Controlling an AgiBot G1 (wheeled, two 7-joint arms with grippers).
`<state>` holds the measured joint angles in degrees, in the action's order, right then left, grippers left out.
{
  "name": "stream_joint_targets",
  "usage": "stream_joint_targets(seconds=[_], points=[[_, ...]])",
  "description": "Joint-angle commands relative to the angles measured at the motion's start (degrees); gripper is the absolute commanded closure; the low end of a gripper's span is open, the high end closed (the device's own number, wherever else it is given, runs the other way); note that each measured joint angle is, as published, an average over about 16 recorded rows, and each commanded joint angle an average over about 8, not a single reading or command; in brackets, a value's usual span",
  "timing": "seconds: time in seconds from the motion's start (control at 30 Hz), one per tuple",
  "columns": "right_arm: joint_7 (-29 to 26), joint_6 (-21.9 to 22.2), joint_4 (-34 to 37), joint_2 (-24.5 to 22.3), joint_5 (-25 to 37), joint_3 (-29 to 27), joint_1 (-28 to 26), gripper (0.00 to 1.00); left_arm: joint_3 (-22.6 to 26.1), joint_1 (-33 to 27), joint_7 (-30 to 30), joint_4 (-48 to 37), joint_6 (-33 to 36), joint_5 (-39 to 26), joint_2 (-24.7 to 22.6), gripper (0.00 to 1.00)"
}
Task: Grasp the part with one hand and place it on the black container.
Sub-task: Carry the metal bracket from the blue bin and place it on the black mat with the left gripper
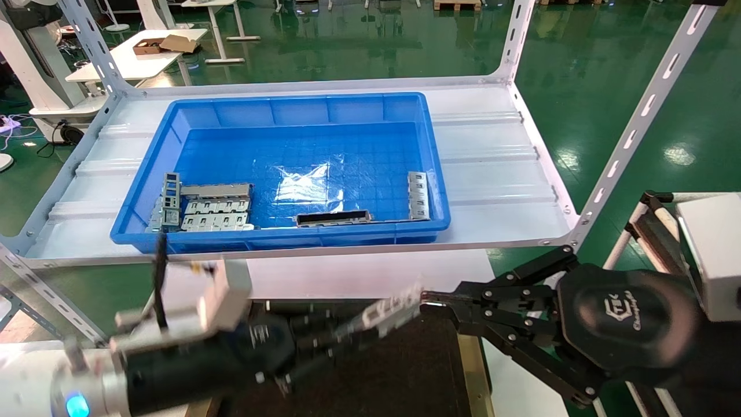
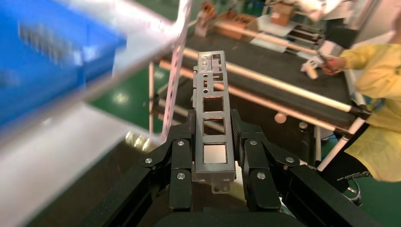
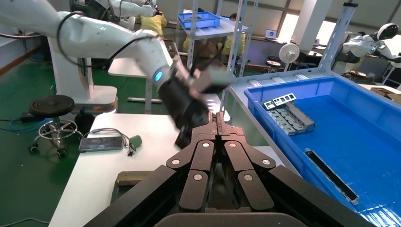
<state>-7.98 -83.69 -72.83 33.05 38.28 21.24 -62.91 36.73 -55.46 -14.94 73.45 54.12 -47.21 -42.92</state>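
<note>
Item: the part [image 2: 213, 137], a narrow silver-grey strip with a row of square cutouts. Location: clamped between the fingers of the left gripper [image 1: 347, 327], its free end sticking out past the fingertips. In the head view it hangs in the air above the black container [image 1: 399, 376], just below the front edge of the shelf [image 1: 492, 174].

Item: the black container. Location: low in the head view, below both arms, dark flat surface with an olive side rail. No part is seen lying on it.

Progress: the grasp looks done, with the strip out of the blue bin [image 1: 278, 116] and carried over the container. Placement is not yet done; what remains, by judgement, is to lower the strip onto the black surface and let it go.

Item: left gripper. Pose: arm reaching in low from the robot's left, roughly level, fingers pointing toward the robot's right. The pads press the strip's long edges on both sides near its lower end.

Item: right gripper [image 1: 431, 300]. Pose: arm reaching in low from the right, pointing left, its fingertips drawn together and well clear of the free end of the strip. It does not pinch that end.

Remaining stock in the blue bin: stacked grey plates [image 1: 214, 208], a long dark strip [image 1: 333, 218], another cutout strip [image 1: 418, 195].
</note>
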Motion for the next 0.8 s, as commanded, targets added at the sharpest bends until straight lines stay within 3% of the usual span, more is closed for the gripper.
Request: stream_joint_targets(seconds=[0.03,0.43,0.8], points=[[0.00,0.00,0.00,0.00,0.00,0.00,0.00,1.00,0.41,3.75,-1.13,2.96,-4.07,-0.38,0.79,1.00],[0.00,0.00,0.00,0.00,-0.01,0.01,0.00,1.00,2.74,16.29,-1.51,3.18,-28.20,-3.56,-8.70,1.00],[0.01,0.01,0.00,-0.01,-0.01,0.02,0.00,1.00,7.40,18.83,-4.06,0.08,-50.49,-6.28,-19.72,1.00]])
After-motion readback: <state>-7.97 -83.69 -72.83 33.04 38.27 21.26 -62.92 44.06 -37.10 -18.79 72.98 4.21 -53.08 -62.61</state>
